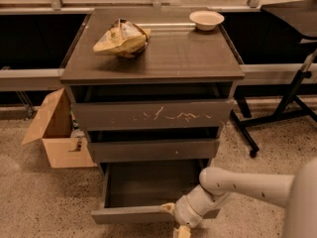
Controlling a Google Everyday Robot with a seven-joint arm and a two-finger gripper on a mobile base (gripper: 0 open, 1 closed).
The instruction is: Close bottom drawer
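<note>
The bottom drawer (148,185) of the dark grey-brown cabinet (153,58) stands pulled out, its shallow box empty. Its slim plain front (129,213) faces the camera at the lower edge of the view. My gripper (173,221) is at the right part of that front, its pale fingers against the front's outer face. The white arm (247,187) reaches in from the lower right. Above are the plain middle drawer front (153,150) and the white-scratched top drawer front (153,115).
A crumpled chip bag (120,37) and a white bowl (206,19) lie on the cabinet top. An open cardboard box (52,133) stands on the floor at the left. Black stand legs (277,118) spread on the right. The floor is speckled terrazzo.
</note>
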